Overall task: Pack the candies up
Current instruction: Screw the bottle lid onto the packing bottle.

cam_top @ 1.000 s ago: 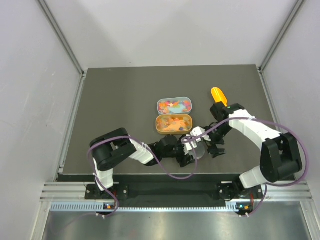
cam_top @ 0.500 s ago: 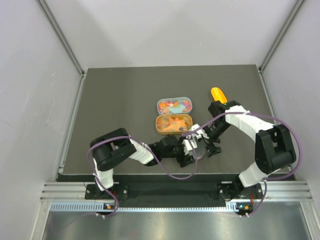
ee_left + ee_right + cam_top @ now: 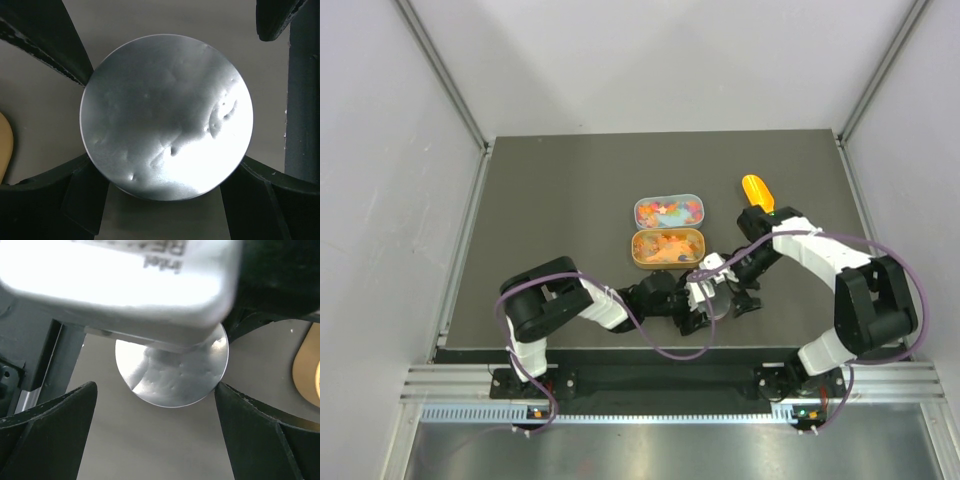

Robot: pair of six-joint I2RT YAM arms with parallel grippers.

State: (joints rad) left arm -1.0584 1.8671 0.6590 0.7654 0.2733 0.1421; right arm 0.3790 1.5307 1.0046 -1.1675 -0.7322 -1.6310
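Seen from above, the left gripper [image 3: 703, 302] and right gripper [image 3: 740, 290] meet at the table's [image 3: 560, 200] near edge, just beside two tins [image 3: 635, 247] holding the candies [image 3: 665, 209]. An orange scoop [image 3: 757, 190] lies further right. What sits between them is unclear there. The left wrist view shows a silver disc [image 3: 167, 117] clamped by its rim. The right wrist view shows wide jaws clear of the disc, which the left arm's camera [image 3: 125, 280] half hides.
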